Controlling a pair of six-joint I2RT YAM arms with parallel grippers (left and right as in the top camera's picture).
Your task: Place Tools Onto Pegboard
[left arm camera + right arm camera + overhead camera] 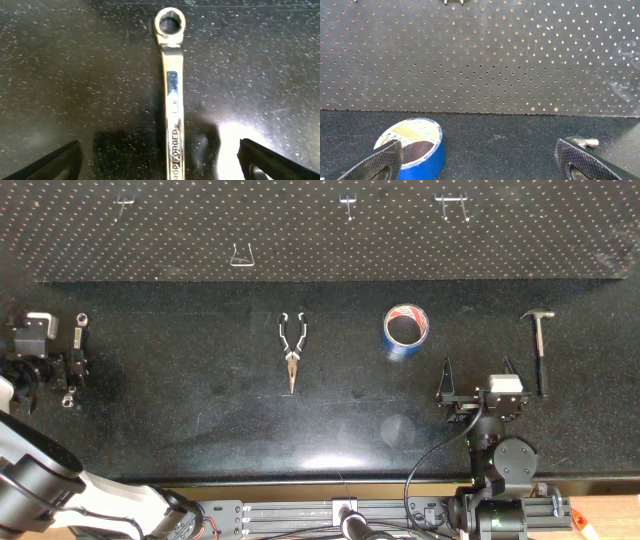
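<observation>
A steel wrench (pixel 76 358) lies on the black table at the far left, ring end toward the pegboard (pixel 320 230). My left gripper (pixel 50 366) hangs low over it, open, and the wrench (pixel 171 95) runs lengthwise between the spread fingers (pixel 55 162). Needle-nose pliers (pixel 291 350) lie mid-table. A blue tape roll (pixel 406 328) and a hammer (pixel 540 345) lie at the right. My right gripper (pixel 478 380) is open near the table's front, between the tape roll (pixel 412 145) and the hammer head (pixel 585 142), holding nothing.
The pegboard stands upright along the back of the table with wire hooks: one at the left (pixel 124 202), a triangular one (pixel 241 255), one in the middle (pixel 347 202) and a double one (pixel 452 205). Bare table lies between the tools.
</observation>
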